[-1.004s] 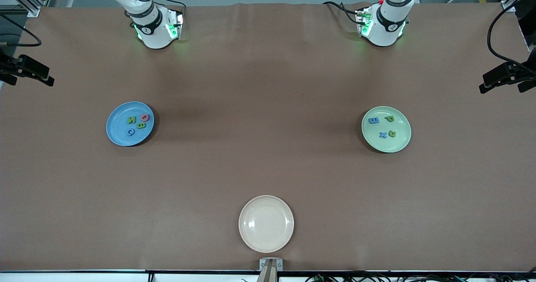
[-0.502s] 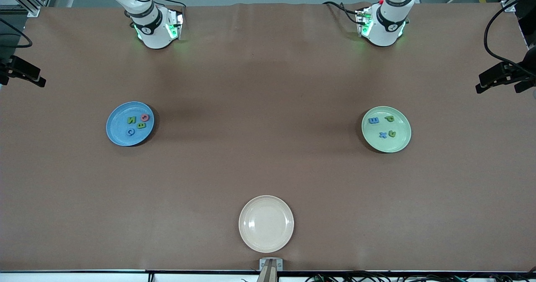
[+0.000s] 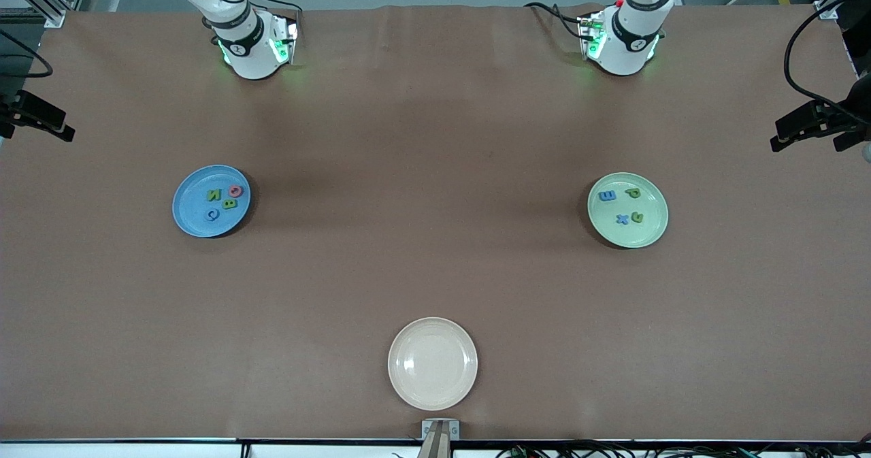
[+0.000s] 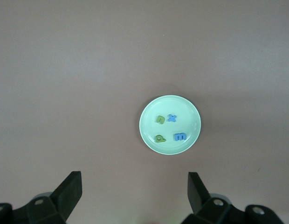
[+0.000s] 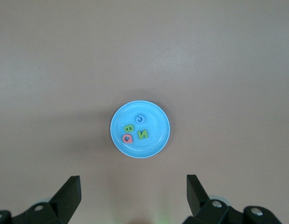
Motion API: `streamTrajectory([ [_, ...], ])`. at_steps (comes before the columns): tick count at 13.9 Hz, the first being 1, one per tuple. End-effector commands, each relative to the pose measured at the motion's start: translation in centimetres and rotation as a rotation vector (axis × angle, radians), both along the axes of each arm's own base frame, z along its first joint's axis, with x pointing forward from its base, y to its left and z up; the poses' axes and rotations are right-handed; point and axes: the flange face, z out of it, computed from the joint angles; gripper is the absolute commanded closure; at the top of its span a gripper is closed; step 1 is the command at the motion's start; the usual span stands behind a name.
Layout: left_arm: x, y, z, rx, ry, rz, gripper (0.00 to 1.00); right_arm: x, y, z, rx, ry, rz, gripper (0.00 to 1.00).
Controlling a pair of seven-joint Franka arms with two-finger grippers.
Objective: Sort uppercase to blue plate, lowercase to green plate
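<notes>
Front view: nothing on the table had moved since the earlier shots, plates and letters all sat exactly where they were. The blue plate (image 3: 187, 216) sat toward the right arm's end, the green plate (image 3: 646, 233) toward the left arm's end, and the cream plate (image 3: 433, 363) was nearer the camera than both, roughly between them. No brand or label was readable.

Left wrist view: the left gripper (image 4: 134, 189) hung high over the table with its fingers spread wide, holding nothing. The green plate held 4 lowercase letters (image 4: 170, 128): a blue x, a blue m, a green p and a small green hooked one.

Right wrist view: the right gripper (image 5: 133, 189) was the same, wide apart and empty. The blue plate carried 4 uppercase letters (image 5: 135, 130): blue S, green B, green N, red Q.
</notes>
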Motion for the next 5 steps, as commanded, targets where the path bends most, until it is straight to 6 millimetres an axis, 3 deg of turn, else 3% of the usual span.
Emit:
streamTrajectory([
  [1,-0.34,-0.12,0.61,0.0,-0.002,-0.022,0.0,-0.03,0.05,-0.16,0.004,0.002,-0.001,0.0],
  [5,-0.38,-0.11,0.69,0.0,-0.004,-0.022,0.0,-0.37,-0.04,-0.67,0.005,-0.002,-0.002,0.0],
])
